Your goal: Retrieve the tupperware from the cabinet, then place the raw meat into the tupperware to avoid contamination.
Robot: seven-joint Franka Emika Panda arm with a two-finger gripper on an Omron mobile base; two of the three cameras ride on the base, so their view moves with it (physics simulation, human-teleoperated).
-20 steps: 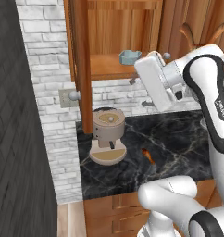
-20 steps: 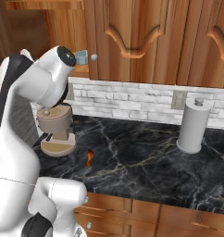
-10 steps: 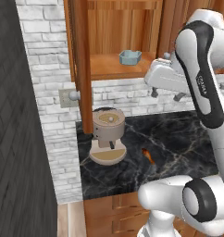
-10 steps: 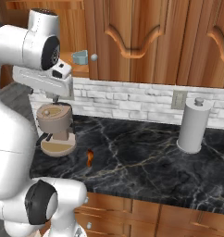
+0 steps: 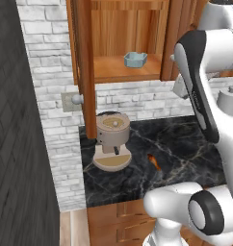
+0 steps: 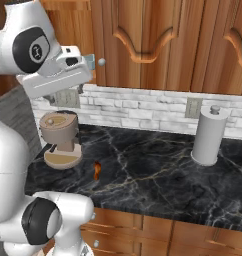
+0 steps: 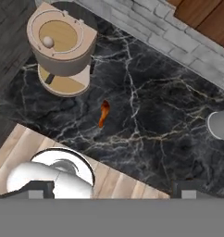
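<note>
My jaws are standing wide apart, gripping nothing, looking down at the raw meat (image 7: 104,114) lying mid-countertop (image 7: 169,125) near the coffee machine (image 7: 62,46). The tupperware (image 5: 135,59) is sitting toward the shelf's right end in the open cabinet (image 5: 84,62). Reaching up, I'd risk clipping the door edge or pushing the tub deeper.

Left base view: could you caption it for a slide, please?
Tupperware on the open cabinet shelf; raw meat on the counter beside the coffee machine.
</note>
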